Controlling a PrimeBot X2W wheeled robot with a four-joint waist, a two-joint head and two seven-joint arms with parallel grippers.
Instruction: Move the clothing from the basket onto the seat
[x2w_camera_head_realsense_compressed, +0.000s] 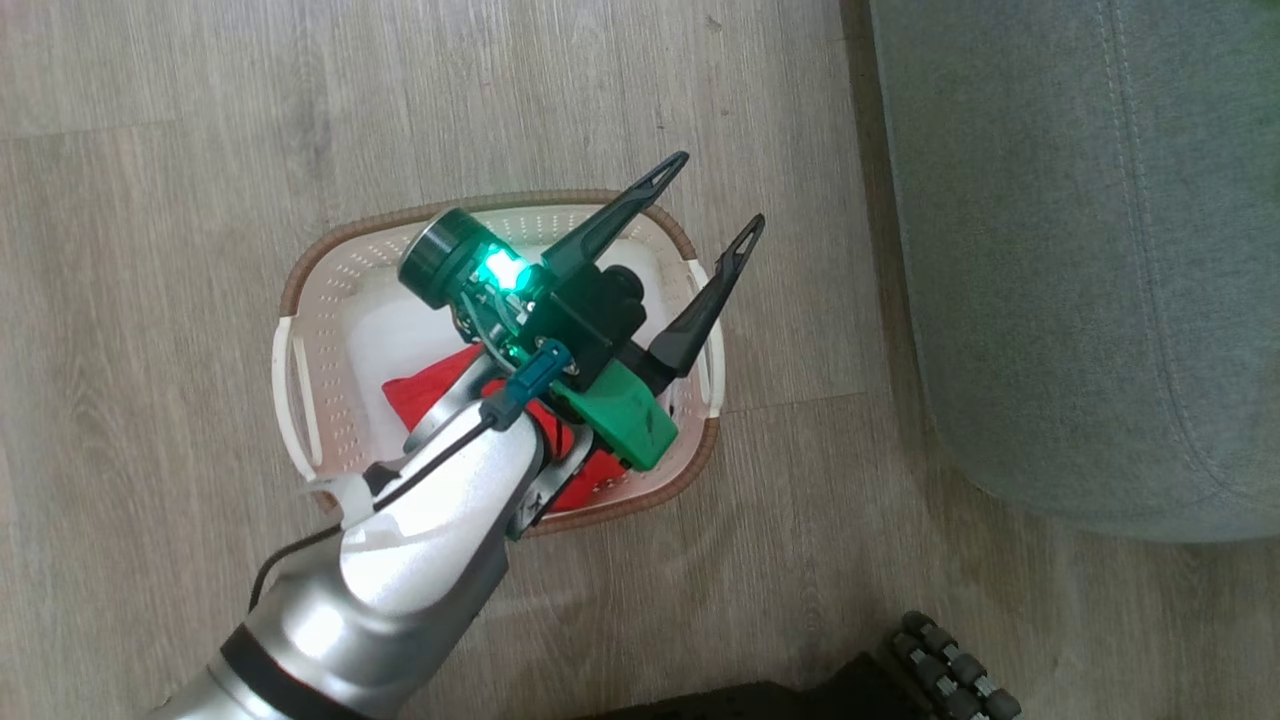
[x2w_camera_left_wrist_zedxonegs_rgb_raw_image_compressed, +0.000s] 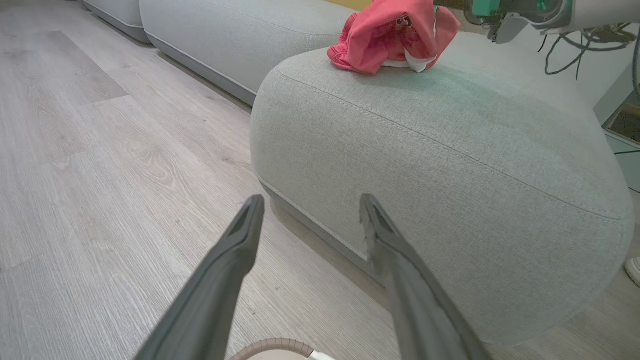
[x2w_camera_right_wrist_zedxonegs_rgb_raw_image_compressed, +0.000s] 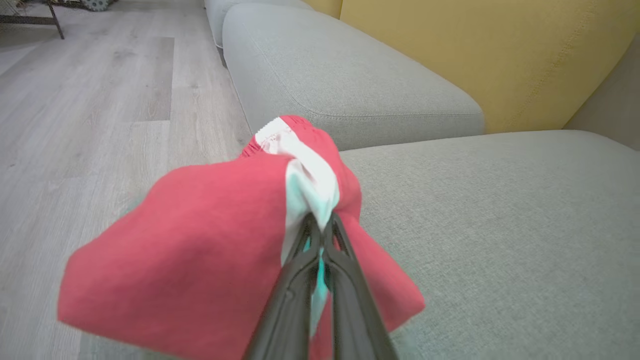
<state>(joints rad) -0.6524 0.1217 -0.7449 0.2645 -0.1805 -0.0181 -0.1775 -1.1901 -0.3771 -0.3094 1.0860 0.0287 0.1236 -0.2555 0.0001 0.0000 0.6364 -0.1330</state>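
Item: red garment (x2w_camera_head_realsense_compressed: 432, 392). Thin, shiny, limp cloth; I judged it light and slippery, with no stiffness to push against. It lay crumpled in the basket (x2w_camera_head_realsense_compressed: 330, 255), toward the 7 o'clock side in the head view, partly under my left forearm. My left gripper (x2w_camera_head_realsense_compressed: 718, 190) stood spread wide and empty over the basket's 1 o'clock rim, with the cloth at 7 o'clock from its tips. Best hold, I judged: a bunched fold, pinched deep.

Item: other red garment (x2w_camera_right_wrist_zedxonegs_rgb_raw_image_compressed: 200, 240). Clamped at its white panel in my right gripper (x2w_camera_right_wrist_zedxonegs_rgb_raw_image_compressed: 320, 222), at the seat (x2w_camera_right_wrist_zedxonegs_rgb_raw_image_compressed: 500, 225) edge.
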